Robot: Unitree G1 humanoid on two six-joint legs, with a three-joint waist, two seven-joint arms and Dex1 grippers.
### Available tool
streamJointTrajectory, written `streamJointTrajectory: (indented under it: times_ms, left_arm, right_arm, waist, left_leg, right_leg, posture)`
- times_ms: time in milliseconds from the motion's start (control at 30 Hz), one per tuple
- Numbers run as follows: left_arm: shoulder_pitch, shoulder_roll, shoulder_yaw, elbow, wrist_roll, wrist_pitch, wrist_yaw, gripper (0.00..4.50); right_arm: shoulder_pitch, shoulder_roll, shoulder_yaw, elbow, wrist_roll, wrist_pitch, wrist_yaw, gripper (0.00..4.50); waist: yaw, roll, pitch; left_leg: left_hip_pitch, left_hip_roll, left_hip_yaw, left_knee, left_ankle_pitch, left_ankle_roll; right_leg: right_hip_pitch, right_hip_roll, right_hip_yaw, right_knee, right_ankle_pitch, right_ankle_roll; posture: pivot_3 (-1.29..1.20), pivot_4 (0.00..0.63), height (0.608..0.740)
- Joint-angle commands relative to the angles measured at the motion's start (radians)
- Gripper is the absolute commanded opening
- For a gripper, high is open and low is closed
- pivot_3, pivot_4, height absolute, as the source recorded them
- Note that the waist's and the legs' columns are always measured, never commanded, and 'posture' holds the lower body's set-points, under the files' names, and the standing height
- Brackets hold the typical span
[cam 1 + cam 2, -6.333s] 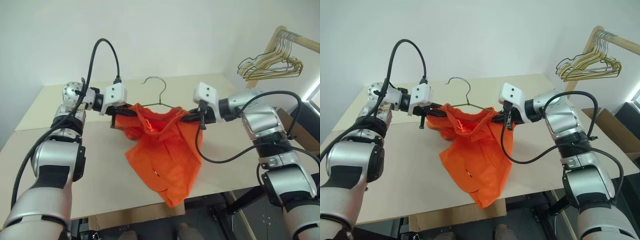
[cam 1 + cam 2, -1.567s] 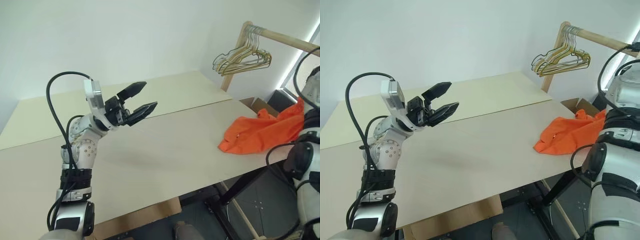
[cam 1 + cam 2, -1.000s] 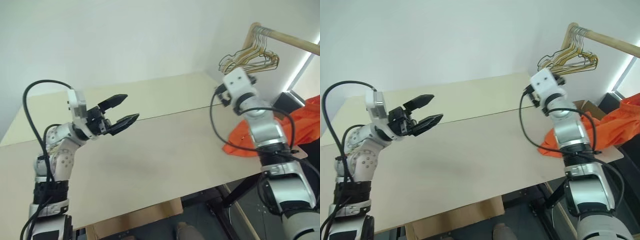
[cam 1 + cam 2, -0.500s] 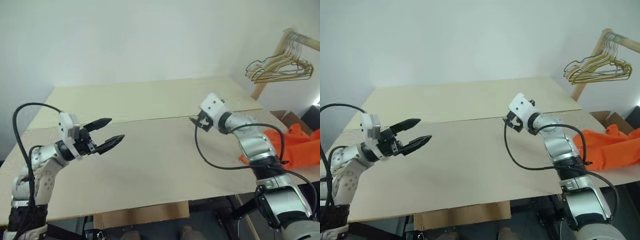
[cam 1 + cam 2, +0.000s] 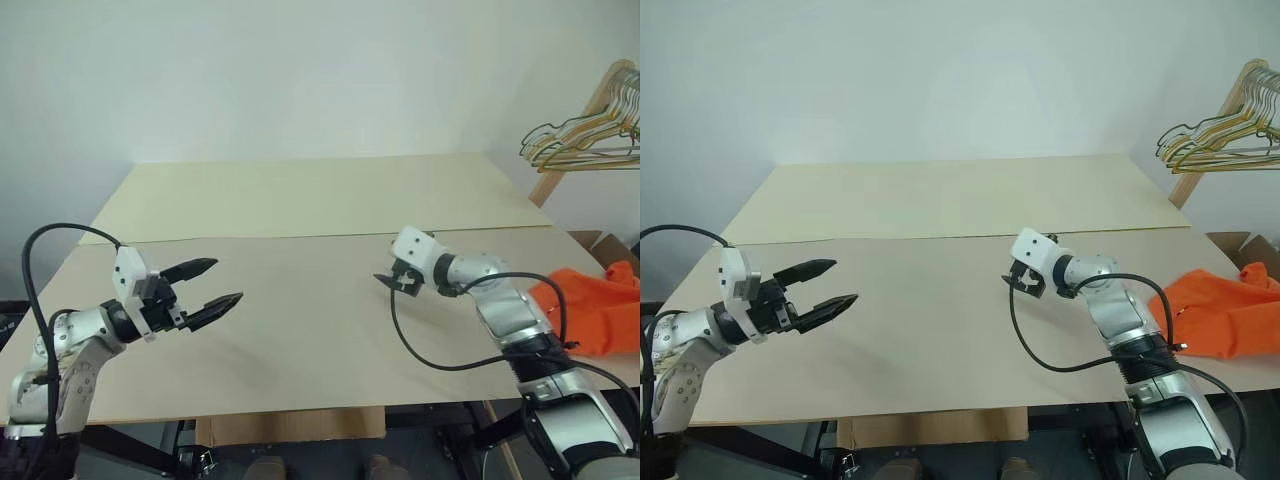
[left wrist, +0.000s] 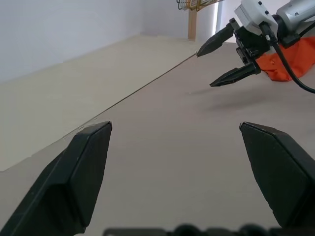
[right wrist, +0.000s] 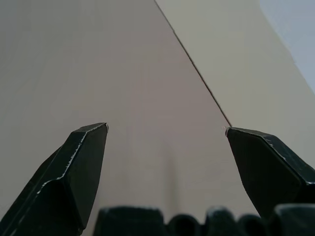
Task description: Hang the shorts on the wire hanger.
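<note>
Pale beige table (image 5: 300, 210) under a white wall. Over it, left gripper (image 5: 212, 285) and right gripper (image 6: 221, 61), both spread wide, holding nothing. Orange shorts (image 5: 595, 310) crumpled at the table's right edge, beside the right arm, well apart from its fingertips.

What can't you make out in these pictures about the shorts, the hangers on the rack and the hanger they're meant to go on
- The shorts: cut off by the head views' right edge and partly behind the right arm, so their full lie is unclear; whether any hanger is inside the heap cannot be told.
- The bunch of hangers on the wooden rack: cropped at the right edge; wires too thin to count.
- The left gripper and right gripper are open and hold nothing.
</note>
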Motion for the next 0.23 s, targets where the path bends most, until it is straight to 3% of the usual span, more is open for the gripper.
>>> streamJointTrajectory:
  times_ms: [33, 233]
  left_arm:
    - [0.004, 0.019, 0.009, -0.024, 0.019, -0.030, -0.006, 4.50]
    - [0.068, 0.037, -0.009, -0.027, 0.071, -0.040, -0.026, 4.50]
  right_arm:
    - [-0.002, -0.018, -0.003, -0.055, 0.016, -0.045, 0.055, 4.48]
    - [0.004, -0.022, 0.002, -0.056, 0.006, -0.080, 0.103, 4.48]
  waist:
    - [0.000, 0.000, 0.000]
    - [-0.001, -0.001, 0.000]
  left_leg:
    - [0.000, 0.000, 0.000, 0.000, 0.000, 0.000]
    - [0.001, 0.000, 0.000, 0.000, 0.000, 0.000]
  right_leg:
    - [0.000, 0.000, 0.000, 0.000, 0.000, 0.000]
    - [0.000, 0.001, 0.000, 0.001, 0.000, 0.000]
  posture:
    - [0.18, 0.000, 0.740]
    - [0.19, 0.000, 0.740]
